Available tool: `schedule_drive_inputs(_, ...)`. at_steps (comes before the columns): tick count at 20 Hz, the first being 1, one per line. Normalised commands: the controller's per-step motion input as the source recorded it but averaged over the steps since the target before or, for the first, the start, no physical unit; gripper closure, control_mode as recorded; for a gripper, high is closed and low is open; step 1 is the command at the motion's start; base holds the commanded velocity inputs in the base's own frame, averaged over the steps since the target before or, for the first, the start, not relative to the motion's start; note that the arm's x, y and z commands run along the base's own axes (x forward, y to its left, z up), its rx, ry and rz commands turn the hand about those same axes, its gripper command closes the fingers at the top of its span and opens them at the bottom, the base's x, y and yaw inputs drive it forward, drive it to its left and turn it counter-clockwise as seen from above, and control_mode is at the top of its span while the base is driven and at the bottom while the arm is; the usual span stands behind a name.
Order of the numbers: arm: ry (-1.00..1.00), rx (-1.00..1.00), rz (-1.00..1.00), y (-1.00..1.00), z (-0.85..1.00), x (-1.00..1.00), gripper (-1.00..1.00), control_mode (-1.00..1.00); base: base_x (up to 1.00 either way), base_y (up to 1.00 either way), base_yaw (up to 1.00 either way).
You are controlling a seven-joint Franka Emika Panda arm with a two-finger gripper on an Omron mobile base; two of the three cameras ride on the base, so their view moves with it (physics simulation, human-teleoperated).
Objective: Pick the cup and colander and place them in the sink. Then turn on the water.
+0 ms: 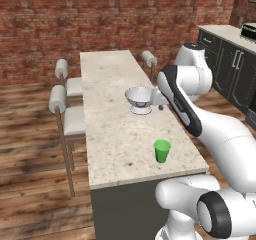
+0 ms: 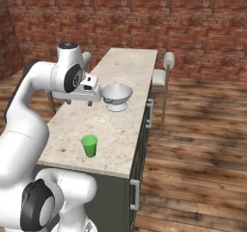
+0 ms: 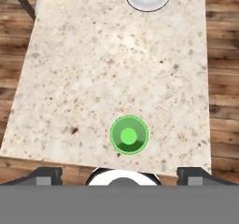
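small bright-green tapered cup (image 3: 129,134) stands upright on the speckled stone counter (image 3: 112,69), near the white-grey perforated colander (image 1: 139,99). gripper (image 3: 121,172) gapes wide, empty; off-centre descent could topple the cup.

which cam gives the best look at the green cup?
Hand view: the cup is seen straight down, open mouth and inside bottom visible, nothing blocking it. The left base view and right base view show it from the side, upright and small near the counter's front edge, unobstructed.
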Motion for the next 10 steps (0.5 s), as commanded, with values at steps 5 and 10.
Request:
schedule_drive_inputs(5, 0.06, 0.00, 0.00, -0.03, -0.39, 0.08, -1.00, -1.00, 0.00, 0.00, 0.00)
schedule_drive_inputs(10, 0.03, 0.00, 0.00, -0.12, -0.35, 0.18, -1.00, -1.00, 0.00, 0.00, 0.00)
